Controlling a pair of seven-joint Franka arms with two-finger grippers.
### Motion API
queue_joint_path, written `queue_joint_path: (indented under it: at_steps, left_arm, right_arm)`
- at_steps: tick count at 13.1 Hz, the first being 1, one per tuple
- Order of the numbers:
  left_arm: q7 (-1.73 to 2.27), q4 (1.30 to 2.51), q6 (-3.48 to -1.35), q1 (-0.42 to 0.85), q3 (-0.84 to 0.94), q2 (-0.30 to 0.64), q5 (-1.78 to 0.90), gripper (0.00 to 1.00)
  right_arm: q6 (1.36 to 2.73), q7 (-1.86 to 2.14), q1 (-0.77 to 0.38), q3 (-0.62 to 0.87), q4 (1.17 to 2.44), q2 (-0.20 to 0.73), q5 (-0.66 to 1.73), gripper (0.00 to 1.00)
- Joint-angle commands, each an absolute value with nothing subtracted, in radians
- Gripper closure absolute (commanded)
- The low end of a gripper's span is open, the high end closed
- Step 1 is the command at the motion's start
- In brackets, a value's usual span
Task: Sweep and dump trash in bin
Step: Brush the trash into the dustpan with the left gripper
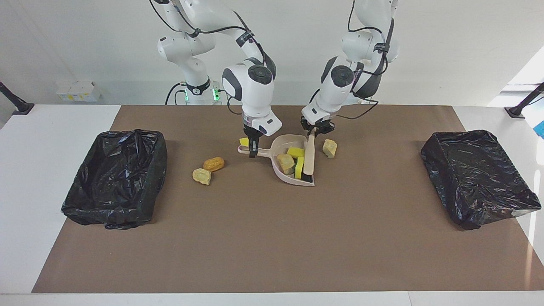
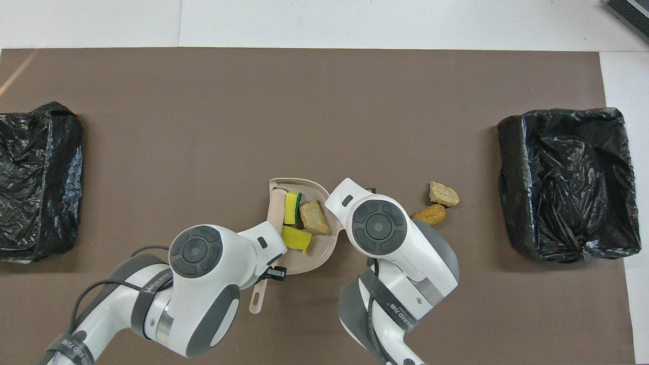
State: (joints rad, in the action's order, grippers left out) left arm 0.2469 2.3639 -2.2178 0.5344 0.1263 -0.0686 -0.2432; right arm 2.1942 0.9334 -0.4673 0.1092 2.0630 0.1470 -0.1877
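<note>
Under everything, a brown mat (image 1: 272, 238) on the white table (image 1: 55, 127).

At 3 o'clock of the mat in the overhead view, toward the right arm's end: a black-lined bin (image 2: 568, 182). At 9 o'clock, toward the left arm's end: a second black-lined bin (image 2: 38, 177).

Near mid-mat, a beige dustpan (image 1: 280, 146), flat on the mat, mouth toward 9 o'clock in the overhead view. Clenched on its handle: the right gripper (image 1: 252, 151), low at the mat.

Across the pan's mouth, a beige-handled brush (image 1: 310, 159), bristles down at the pan's lip. Clenched on its handle: the left gripper (image 1: 315, 129), over the pan's edge nearest the robots.

Trash, seven bits:
- In the pan, against the brush: a yellow sponge chunk (image 1: 296, 151), a pale beige lump (image 1: 285, 161) and a second yellow sponge chunk (image 1: 299, 167) on edge.
- On the mat just beside the pan, at about 3 o'clock of it in the facing view: another beige lump (image 1: 329, 148), apart from the brush.
- At 10 o'clock of the right gripper in the facing view: a small yellow chunk (image 1: 243, 141).
- At 3 o'clock of the pan in the overhead view, between pan and bin: an orange-brown bread-like lump (image 2: 430, 214) touching a last beige lump (image 2: 443, 193).
</note>
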Motion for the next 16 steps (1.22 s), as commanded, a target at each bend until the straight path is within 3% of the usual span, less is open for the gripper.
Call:
queue_joint_path:
  at_steps: [1, 4, 9, 12, 14, 16]
  left_arm:
    - [0.345, 2.329, -2.192, 0.568, 0.112, -0.092, -0.265, 1.0]
    - [0.52, 2.247, -1.967, 0.546, 0.104, -0.133, -0.2, 1.0]
    - [0.878, 2.264, -1.723, 0.472, 0.109, -0.273, -0.123, 1.0]
    - [0.91, 2.443, -1.745, 0.483, 0.113, -0.385, -0.123, 1.0]
    - [0.907, 2.563, -1.906, 0.549, 0.117, -0.384, -0.123, 1.0]
    - [0.904, 2.586, -2.05, 0.567, 0.118, -0.341, -0.13, 1.0]
  right_arm:
    - [2.201, 0.943, -0.468, 0.115, 2.049, 0.158, -0.209, 1.0]
    - [2.198, 0.942, -0.469, 0.114, 2.049, 0.156, -0.209, 1.0]
    - [2.2, 0.934, -0.469, 0.115, 2.049, 0.156, -0.209, 1.0]
    - [2.198, 0.934, -0.468, 0.115, 2.051, 0.156, -0.209, 1.0]
    - [2.2, 0.934, -0.468, 0.115, 2.051, 0.156, -0.209, 1.0]
    - [2.2, 0.934, -0.468, 0.115, 2.051, 0.156, -0.209, 1.0]
